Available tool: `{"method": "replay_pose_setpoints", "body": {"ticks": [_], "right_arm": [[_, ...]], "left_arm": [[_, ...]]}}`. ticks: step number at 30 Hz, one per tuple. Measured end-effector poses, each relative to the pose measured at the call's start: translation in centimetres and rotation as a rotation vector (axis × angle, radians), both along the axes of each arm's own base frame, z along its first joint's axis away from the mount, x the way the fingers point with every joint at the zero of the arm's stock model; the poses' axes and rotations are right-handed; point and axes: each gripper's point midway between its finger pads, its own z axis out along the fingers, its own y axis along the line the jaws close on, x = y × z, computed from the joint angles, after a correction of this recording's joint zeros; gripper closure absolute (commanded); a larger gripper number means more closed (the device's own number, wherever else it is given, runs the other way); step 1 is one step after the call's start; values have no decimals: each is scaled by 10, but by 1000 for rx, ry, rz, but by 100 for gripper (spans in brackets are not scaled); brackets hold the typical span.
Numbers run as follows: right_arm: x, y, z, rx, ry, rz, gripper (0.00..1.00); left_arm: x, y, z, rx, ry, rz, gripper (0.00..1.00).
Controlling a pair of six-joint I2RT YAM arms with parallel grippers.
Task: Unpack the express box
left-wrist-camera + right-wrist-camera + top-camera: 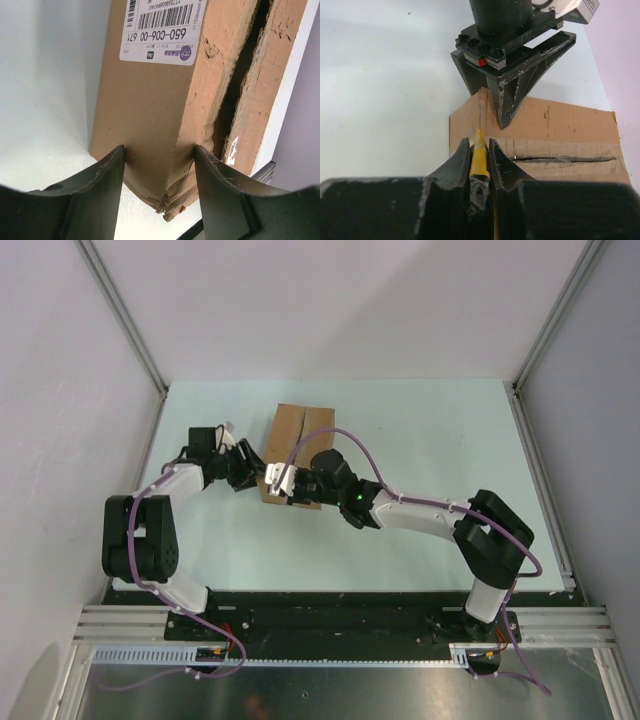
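Note:
The express box, a brown carton, lies on the table with its centre seam slit open. Its white shipping label is on the side facing my left wrist. My left gripper straddles the near left corner of the box, one finger on the label side and one on the top face, both touching the cardboard. My right gripper is shut on the yellow-black utility knife. The knife's tip rests on the box top at its near edge, right beside the left gripper.
The pale green table is walled by white panels on the left, back and right. Metal rails run along the near edge by the arm bases. A purple cable loops over the right arm above the box.

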Motion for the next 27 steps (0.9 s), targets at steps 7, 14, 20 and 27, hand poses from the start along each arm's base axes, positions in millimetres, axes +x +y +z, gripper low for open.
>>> {"method": "replay_pose_setpoints", "body": {"ticks": [7, 14, 20, 27], "right_arm": [[1, -2, -1, -8, 13, 8, 100], [4, -8, -1, -9, 54, 24, 100], [4, -15, -1, -17, 96, 29, 100], [6, -25, 0, -19, 134, 27, 100]], "left_arm": [[0, 0, 0, 9, 3, -19, 48], [1, -3, 0, 6, 19, -70, 47], [0, -7, -1, -14, 28, -93, 46], [-3, -12, -1, -45, 40, -117, 54]]}}
